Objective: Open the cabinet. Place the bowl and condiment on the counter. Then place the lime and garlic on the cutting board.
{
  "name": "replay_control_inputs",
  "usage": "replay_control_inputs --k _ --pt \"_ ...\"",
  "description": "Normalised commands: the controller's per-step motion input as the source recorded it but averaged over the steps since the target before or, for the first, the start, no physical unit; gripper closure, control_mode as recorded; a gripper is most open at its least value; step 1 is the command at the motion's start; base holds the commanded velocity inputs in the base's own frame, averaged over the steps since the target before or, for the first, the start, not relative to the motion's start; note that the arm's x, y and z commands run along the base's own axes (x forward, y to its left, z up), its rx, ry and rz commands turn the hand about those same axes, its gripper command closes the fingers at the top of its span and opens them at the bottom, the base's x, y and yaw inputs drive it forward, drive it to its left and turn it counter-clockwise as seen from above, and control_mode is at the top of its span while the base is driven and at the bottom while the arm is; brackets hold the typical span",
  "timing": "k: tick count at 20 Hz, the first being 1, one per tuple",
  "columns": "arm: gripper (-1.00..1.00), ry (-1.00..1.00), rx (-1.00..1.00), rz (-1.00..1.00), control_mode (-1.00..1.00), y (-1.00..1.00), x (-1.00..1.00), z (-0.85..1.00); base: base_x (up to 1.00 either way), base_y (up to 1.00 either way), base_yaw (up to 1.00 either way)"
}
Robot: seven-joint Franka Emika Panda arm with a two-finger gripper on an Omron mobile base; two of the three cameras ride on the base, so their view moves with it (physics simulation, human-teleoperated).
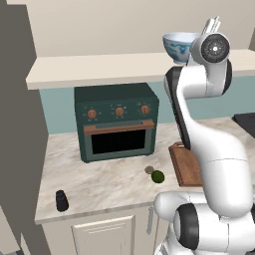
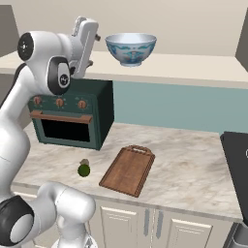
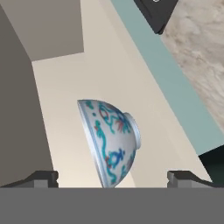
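While my end effector point(image 3: 112, 177) hangs up high with its two fingers spread wide and nothing between them, the bowl point(image 2: 131, 48) sits right in front of it on the cabinet shelf point(image 2: 193, 68), above the oven point(image 2: 72, 114). From my hand camera the bowl point(image 3: 111, 142) looks tipped on its side, but that is only because my hand is rolled over; the base cameras show it standing upright on its little foot. I think it is hard and smooth, so it may slip, and it could break if it falls off the shelf. It looks too wide to grab around the middle. I think the best place to hold it is the thin rim, with one finger inside and one outside. I should squeeze slowly and lift it straight up before I pull it away, so it does not bump the shelf edge. Down on the worktop point(image 1: 99, 179) stands the shaker point(image 1: 61, 200), well apart from the lime point(image 1: 158, 176) and the garlic point(image 1: 149, 170), which lie just beside the board point(image 2: 128, 169).
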Motion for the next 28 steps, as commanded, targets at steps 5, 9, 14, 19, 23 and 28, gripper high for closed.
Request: replay_control_inputs --k 5,9,14,19,23,28 --pt "-1.00 0.00 0.00 0.00 -1.00 -0.04 0.22 -0.02 0.00 0.00 0.00" --pt "-1.00 0.00 0.00 0.00 -1.00 -0.04 0.21 0.00 0.00 0.00 0.00" --pt "-1.00 0.00 0.00 0.00 -1.00 -0.04 0.21 -0.02 0.00 0.00 0.00" --pt "-1.00 0.00 0.00 0.00 -1.00 -0.03 0.19 -0.03 0.00 0.00 0.00" --pt "-1.00 0.00 0.00 0.00 -1.00 -0.02 0.19 -0.02 0.00 0.00 0.00" --pt "-1.00 0.00 0.00 0.00 -1.00 -0.02 0.18 -0.01 0.00 0.00 0.00"
